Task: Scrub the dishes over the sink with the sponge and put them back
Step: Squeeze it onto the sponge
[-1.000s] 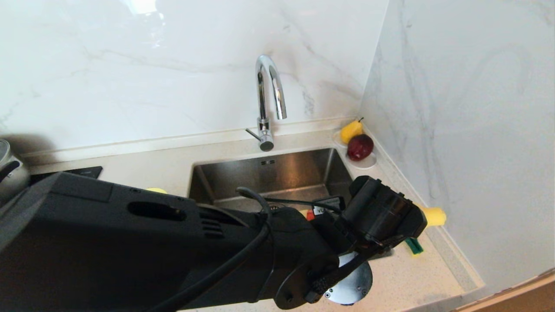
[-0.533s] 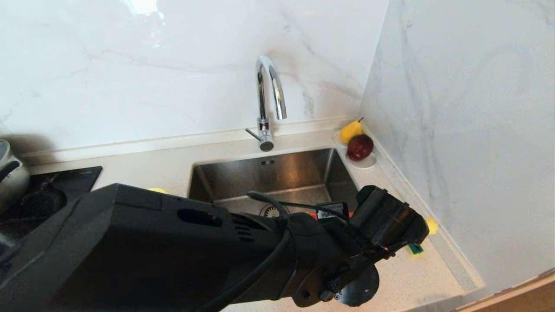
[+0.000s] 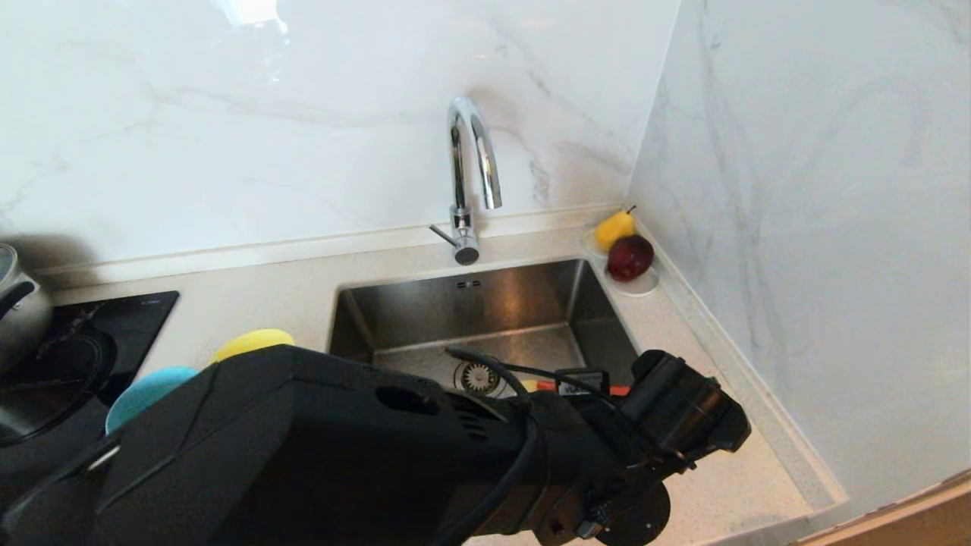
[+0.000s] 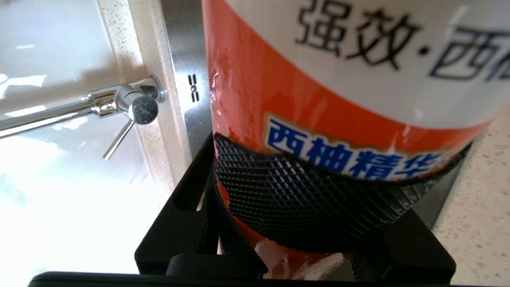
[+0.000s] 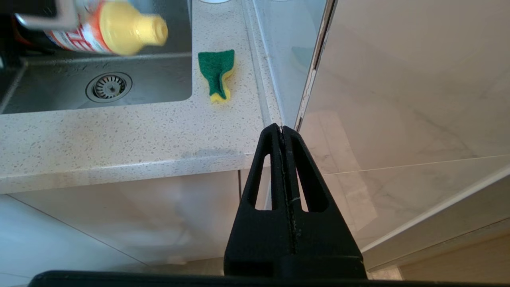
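My left gripper (image 4: 314,207) is shut on an orange-and-white detergent bottle (image 4: 358,79) with a yellow cap. In the right wrist view the bottle (image 5: 107,28) lies tilted over the right side of the steel sink (image 5: 159,83). From the head the left arm covers the front of the sink (image 3: 485,303); only an orange sliver of the bottle (image 3: 618,390) shows. The green-and-yellow sponge (image 5: 217,73) lies on the counter right of the sink. A yellow bowl (image 3: 254,343) and a teal bowl (image 3: 148,390) sit left of the sink. My right gripper (image 5: 282,129) hangs shut and empty below the counter's front edge.
The chrome faucet (image 3: 470,174) stands behind the sink. A white saucer (image 3: 641,284) with fruit sits in the back right corner. At the far left are a black cooktop (image 3: 45,364) and a steel pot (image 3: 19,303). Marble walls close the back and right.
The left arm has swung down with the bottle. The bottle's yellow cap and the sponge are now hidden behind the wrist, and the yellow and teal bowls have come into view.
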### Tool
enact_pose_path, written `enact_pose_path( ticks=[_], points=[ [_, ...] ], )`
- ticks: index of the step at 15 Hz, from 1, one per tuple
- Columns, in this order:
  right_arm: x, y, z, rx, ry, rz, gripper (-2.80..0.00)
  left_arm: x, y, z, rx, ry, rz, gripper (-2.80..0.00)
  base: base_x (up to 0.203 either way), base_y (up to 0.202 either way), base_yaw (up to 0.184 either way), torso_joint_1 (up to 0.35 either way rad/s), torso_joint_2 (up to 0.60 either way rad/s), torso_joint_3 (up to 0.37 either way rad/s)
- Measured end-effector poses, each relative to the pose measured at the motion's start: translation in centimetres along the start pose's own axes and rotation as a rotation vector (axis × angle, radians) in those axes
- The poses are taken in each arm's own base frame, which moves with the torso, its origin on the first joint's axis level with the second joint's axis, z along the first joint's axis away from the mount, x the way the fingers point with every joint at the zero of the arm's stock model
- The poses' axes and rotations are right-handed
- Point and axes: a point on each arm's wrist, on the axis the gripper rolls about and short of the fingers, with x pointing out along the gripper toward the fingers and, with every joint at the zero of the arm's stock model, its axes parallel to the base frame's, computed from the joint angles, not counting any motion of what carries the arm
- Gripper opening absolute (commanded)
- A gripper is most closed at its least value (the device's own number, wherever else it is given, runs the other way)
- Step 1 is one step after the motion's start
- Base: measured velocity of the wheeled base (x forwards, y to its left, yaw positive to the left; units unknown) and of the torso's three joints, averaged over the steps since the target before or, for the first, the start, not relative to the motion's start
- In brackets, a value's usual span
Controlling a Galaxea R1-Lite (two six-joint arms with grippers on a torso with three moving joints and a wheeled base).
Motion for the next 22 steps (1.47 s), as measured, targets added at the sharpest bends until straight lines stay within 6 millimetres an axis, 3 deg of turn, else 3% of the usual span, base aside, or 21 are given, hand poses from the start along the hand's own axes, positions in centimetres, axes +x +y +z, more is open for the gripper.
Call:
enact_pose_path(
  ticks=[22],
  points=[
    [0.0,0.0,0.0,0.000,0.000,0.000,-2.80,2.3,-2.0,2.8,0.197,0.090,0.089,-2.80,0.000,0.000,0.000,0.000,0.00,0.000]
  ],
)
